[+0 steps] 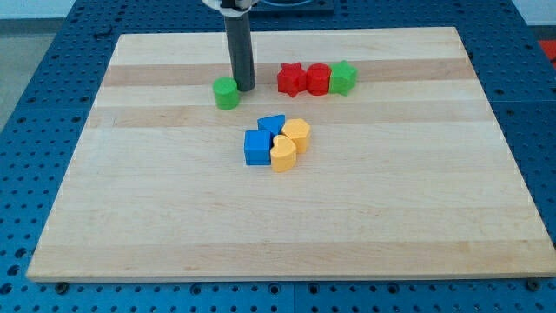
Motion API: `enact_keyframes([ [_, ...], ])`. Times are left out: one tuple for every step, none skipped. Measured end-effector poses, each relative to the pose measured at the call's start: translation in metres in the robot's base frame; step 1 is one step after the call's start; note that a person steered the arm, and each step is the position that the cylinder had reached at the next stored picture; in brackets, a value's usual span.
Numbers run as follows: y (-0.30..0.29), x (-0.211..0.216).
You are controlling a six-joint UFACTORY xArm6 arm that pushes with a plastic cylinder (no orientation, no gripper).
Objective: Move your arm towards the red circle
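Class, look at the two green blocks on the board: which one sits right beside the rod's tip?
The green block at the view's left, just left of my tip. The other green block ends the row with the red blocks.

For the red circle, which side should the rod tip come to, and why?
Touch the top or bottom face of the red circle. A red star and a green block close its left and right sides. My tip stands left, beside another green block.
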State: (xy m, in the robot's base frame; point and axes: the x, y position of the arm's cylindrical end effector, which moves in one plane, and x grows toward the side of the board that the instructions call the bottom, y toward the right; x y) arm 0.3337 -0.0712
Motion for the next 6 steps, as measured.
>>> enact_keyframes([
  [-0.008, 0.017],
  [-0.014, 0.016],
  [0.002, -0.008],
  [0.021, -0.036],
  [0.049, -0.065],
  [0.092, -0.066],
])
